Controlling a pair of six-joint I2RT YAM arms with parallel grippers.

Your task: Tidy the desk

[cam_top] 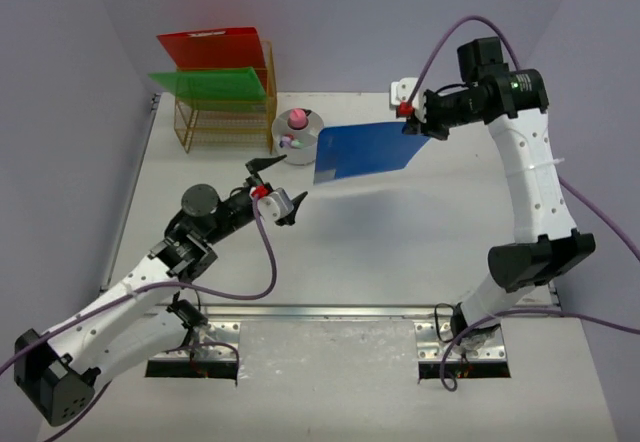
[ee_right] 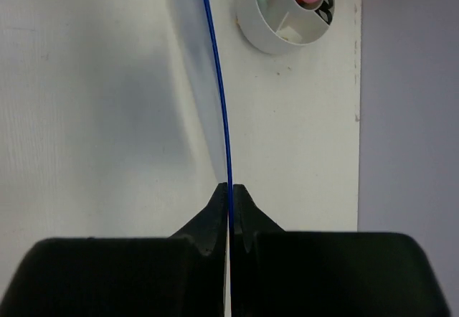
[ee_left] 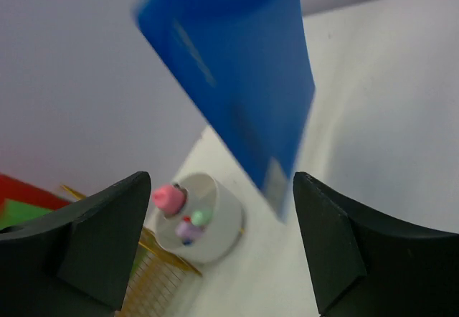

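A blue folder (cam_top: pixel 365 150) hangs in the air above the back of the white desk (cam_top: pixel 400 252), pinched at its right edge by my right gripper (cam_top: pixel 412 127), which is shut on it. In the right wrist view the folder shows as a thin blue edge (ee_right: pixel 219 80) running out from between the closed fingers of the gripper (ee_right: pixel 229 188). My left gripper (cam_top: pixel 280 187) stands open, low and to the left of the folder, with nothing between its fingers. In the left wrist view the folder (ee_left: pixel 237 66) floats above and beyond the left gripper (ee_left: pixel 222 181).
A white round holder (cam_top: pixel 297 134) with pink, green and purple bits stands just left of the folder, to the right of a gold wire rack (cam_top: pixel 222 122). The rack carries a red folder (cam_top: pixel 212 47) and a green folder (cam_top: pixel 210 84). Pale walls enclose the desk.
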